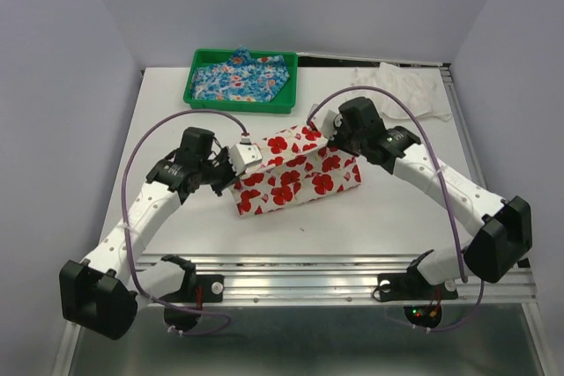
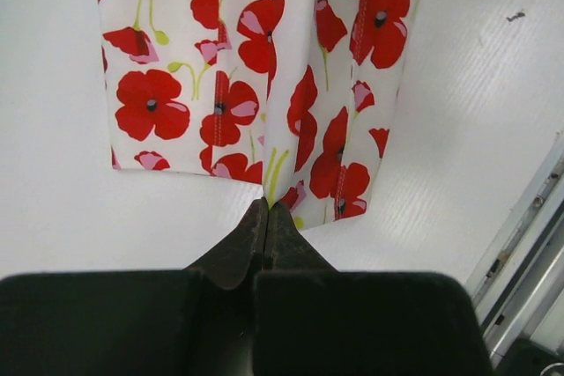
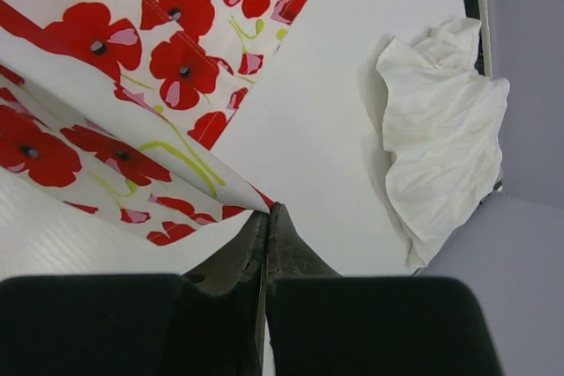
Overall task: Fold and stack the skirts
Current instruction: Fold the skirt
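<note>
The red skirt (image 1: 295,173) lies mid-table, between the two arms. The left gripper (image 2: 267,213) is pinched tight on the skirt's left end, where a crease runs away from the fingertips. The right gripper (image 3: 267,216) is clamped the same way on a corner at the far right end. From above, the cloth between the two grips looks raised into a ridge, so the step in hand appears to be a lengthwise fold.

To do it well, both arms should travel together, at one height and one pace, with the held edge lightly taut so it lands straight on the layer below. They should lower until the cloth rests flat before letting go; releasing too high would likely let the thin fabric slump or skew. Too much pull between the grips could drag the whole skirt across the smooth table (image 1: 370,217).

The blue skirt (image 1: 240,77) sits crumpled in the green tray (image 1: 238,106) at the far left, not yet folded. A rumpled white cloth (image 3: 441,129) lies at the far right edge, near the right arm but apart from the red skirt. Nothing lies in the fold's path, and the rail (image 1: 335,263) along the near edge is well clear of it.
</note>
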Robot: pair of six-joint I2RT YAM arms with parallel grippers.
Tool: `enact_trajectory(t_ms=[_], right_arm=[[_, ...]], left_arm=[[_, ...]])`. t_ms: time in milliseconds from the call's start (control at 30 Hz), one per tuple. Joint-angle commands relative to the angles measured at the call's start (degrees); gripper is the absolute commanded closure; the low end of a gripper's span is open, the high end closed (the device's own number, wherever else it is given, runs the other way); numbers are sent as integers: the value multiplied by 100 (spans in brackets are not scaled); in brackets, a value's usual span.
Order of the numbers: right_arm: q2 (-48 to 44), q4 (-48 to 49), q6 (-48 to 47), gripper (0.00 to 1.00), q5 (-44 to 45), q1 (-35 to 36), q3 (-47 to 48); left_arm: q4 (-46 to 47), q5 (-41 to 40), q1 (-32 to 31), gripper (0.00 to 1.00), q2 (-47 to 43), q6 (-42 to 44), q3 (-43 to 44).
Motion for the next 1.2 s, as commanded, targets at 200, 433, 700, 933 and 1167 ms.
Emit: enact_trajectory(t_ms=[200,433,700,933,1167], right_arm=[[1198,936,-589,99,-504,-667,838],[2077,1341,-721,99,-750,-729,1269],[3008,1982,-678,99,-794,-905,1313],[3597,2527,-590,97,-584,-1019,1366],[3818,2563,-124,20,-83,-1019,1831]], left_arm=[[875,41,565,100,1100,-8,555],[1412,59,855,100,1873,-16,669],[1939,-11,979,100,2893,-69,1073],[2063,-161,987,69,3912,-306,1811],[1940,-336,1014,45,4168,-658,2391]])
